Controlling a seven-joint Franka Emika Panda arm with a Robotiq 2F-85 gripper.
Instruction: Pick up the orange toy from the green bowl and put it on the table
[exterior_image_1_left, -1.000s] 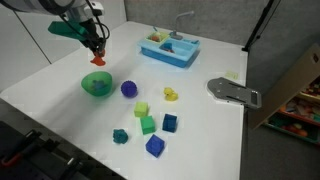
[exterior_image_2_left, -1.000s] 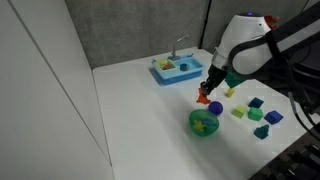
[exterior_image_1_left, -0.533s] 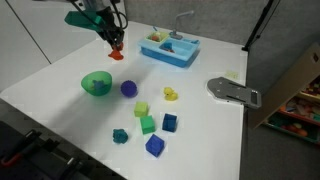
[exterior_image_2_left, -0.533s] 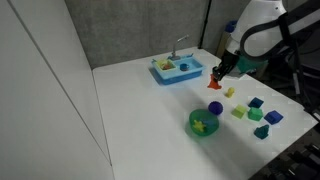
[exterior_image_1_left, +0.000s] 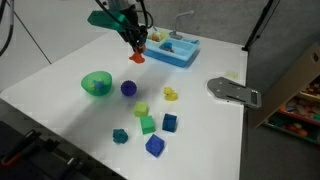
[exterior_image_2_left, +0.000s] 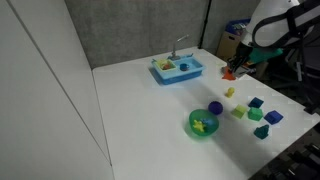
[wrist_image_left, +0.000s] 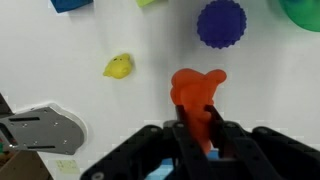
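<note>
Looking down on white table (wrist_image_left: 130, 110). At bottom centre, black gripper (wrist_image_left: 200, 138), fingers (wrist_image_left: 180, 135) pressed against either side of orange toy (wrist_image_left: 197, 92). Lobed top of the toy wider than the stem pinched between the pads. Up and right of it, purple spiky ball (wrist_image_left: 221, 22). In the top right corner, a slice of green bowl (wrist_image_left: 303, 10), cut by the frame. Left of the orange toy, well apart, small yellow toy (wrist_image_left: 119, 67) lying on the table. Along the top edge, part of a blue block (wrist_image_left: 72, 4) and a sliver of yellow-green block (wrist_image_left: 152, 2). At lower left, grey metal plate (wrist_image_left: 40, 130), with a yellow scrap (wrist_image_left: 65, 167) just below it.
</note>
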